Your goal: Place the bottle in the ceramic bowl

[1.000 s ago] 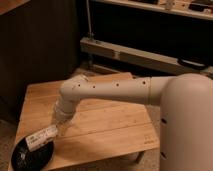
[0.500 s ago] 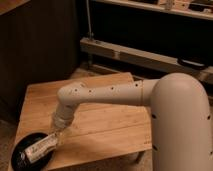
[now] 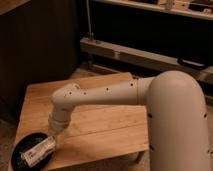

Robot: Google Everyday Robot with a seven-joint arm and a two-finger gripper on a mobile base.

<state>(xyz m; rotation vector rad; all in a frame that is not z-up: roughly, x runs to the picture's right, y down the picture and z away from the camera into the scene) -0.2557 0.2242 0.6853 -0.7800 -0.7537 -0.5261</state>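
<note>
The black ceramic bowl [image 3: 25, 151] sits at the front left corner of the wooden table [image 3: 100, 125]. The white bottle [image 3: 39, 151] with a printed label lies slanted over the inside of the bowl, its right end raised toward the bowl's right rim. My gripper [image 3: 53, 139] is at the end of the white arm, pointing down, right at the bottle's raised right end above that rim. The picture blurs how the gripper meets the bottle.
My white arm [image 3: 115, 92] reaches across the table from the large body [image 3: 177, 125] on the right. A dark wall and a metal shelf rail [image 3: 145, 55] stand behind the table. The floor drops off past the table's front and left edges.
The gripper and the bottle came down and slightly left, from above the bowl's rim into the bowl. In the last half second they barely moved.
</note>
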